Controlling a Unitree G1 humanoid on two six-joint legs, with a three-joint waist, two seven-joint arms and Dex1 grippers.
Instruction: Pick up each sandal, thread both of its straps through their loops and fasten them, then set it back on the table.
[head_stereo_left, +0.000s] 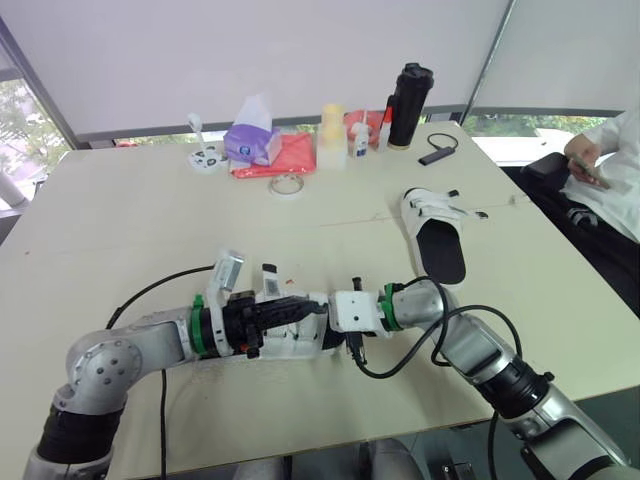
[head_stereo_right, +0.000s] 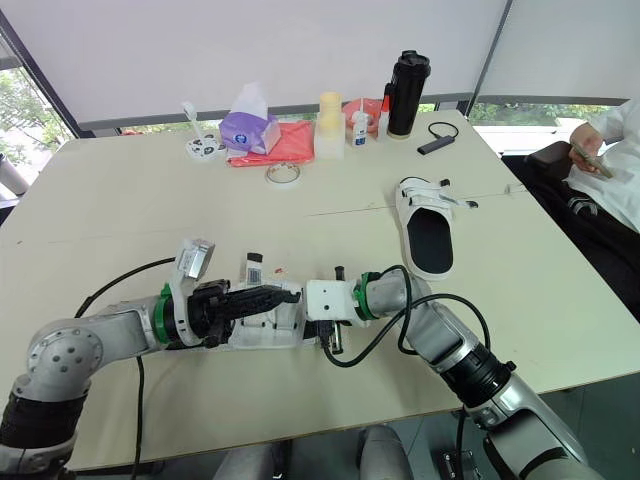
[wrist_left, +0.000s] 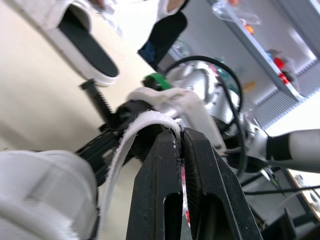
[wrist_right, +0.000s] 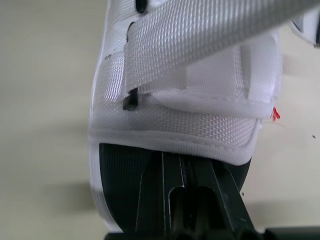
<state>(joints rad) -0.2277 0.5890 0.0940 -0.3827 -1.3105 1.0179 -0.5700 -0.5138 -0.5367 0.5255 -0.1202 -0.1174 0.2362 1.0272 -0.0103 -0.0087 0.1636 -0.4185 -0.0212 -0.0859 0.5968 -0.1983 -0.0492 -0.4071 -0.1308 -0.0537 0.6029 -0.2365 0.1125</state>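
Observation:
One white sandal (head_stereo_left: 288, 338) with a black footbed lies at the table's front centre, between my two grippers. My left gripper (wrist_left: 181, 132) is shut on that sandal's white strap (wrist_left: 131, 137), which loops up from the upper. From the other side, my right gripper (wrist_right: 186, 161) is shut on nothing, its fingertips in the opening over the black footbed, at the edge of the white woven upper (wrist_right: 200, 115). The second sandal (head_stereo_left: 435, 235) lies flat on the table at the right, straps loose, apart from both grippers.
Along the far edge stand a purple tissue box (head_stereo_left: 252, 143), a red cloth (head_stereo_left: 290, 156), a roll of tape (head_stereo_left: 288, 185), small bottles (head_stereo_left: 331, 135), a black flask (head_stereo_left: 408, 105) and a black device (head_stereo_left: 437, 153). A person (head_stereo_left: 610, 165) sits at the right.

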